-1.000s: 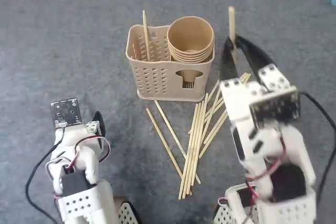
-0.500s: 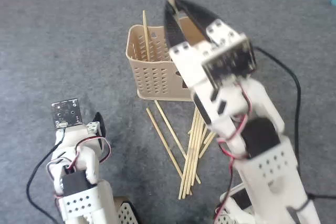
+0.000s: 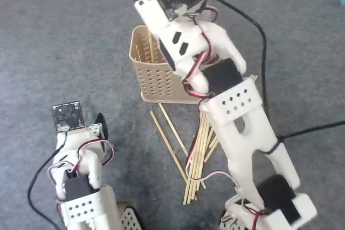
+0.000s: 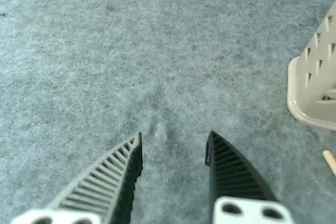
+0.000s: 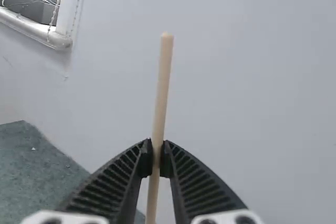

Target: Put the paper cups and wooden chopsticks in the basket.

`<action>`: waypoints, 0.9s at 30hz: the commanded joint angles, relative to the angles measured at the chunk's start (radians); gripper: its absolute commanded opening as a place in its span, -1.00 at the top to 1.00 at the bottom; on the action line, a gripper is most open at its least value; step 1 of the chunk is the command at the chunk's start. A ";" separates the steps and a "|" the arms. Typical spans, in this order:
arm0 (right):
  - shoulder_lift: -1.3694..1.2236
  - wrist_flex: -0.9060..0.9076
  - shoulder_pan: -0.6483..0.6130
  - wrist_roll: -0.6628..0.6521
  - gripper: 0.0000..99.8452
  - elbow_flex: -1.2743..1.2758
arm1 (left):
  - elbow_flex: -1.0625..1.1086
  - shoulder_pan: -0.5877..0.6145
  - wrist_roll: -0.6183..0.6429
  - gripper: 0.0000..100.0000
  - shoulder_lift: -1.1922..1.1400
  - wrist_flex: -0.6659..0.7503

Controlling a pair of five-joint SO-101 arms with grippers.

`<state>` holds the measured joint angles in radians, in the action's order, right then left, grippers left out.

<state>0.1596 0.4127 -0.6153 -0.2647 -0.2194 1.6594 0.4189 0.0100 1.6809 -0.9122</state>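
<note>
Right gripper (image 5: 156, 163) clamps one chopstick (image 5: 163, 77) over the basket (image 3: 153, 82) near the table's (image 3: 64, 36) far edge, left gripper (image 4: 173, 156) agape — I fear the thin stick pivots and drops outside.

Basket: one basket (image 3: 153, 82) is standing on the table (image 3: 64, 52).
Loose chopsticks: two singles (image 3: 168, 145) (image 3: 174, 132) are lying apart from a bundle (image 3: 198, 144). The sticks in the bundle are overlapping too closely for a sure count; several at least.
Held chopstick: one held chopstick (image 5: 160, 103) is being pinched in the right gripper (image 5: 156, 145).
Arms: two, the left arm (image 3: 81, 171) and the right arm (image 3: 232, 106), are sitting side by side.
Grippers: two are showing, the left gripper (image 4: 174, 137) with its fingers spread apart.
</note>
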 commanded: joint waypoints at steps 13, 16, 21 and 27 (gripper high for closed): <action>-0.070 -0.007 0.005 0.175 0.82 -0.006 | -0.005 0.002 -0.011 0.62 0.012 0.034; -0.064 -0.005 0.005 0.193 0.75 -0.003 | -0.005 0.002 -0.011 0.62 0.012 0.034; -0.031 0.018 0.005 0.193 0.85 -0.006 | -0.005 0.002 -0.011 0.62 0.012 0.034; 0.074 0.254 0.005 0.195 0.88 -0.008 | -0.005 0.002 -0.011 0.62 0.012 0.034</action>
<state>0.1135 0.5524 -0.6260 -0.0836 -0.2148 1.6594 0.4189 0.0100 1.6809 -0.9122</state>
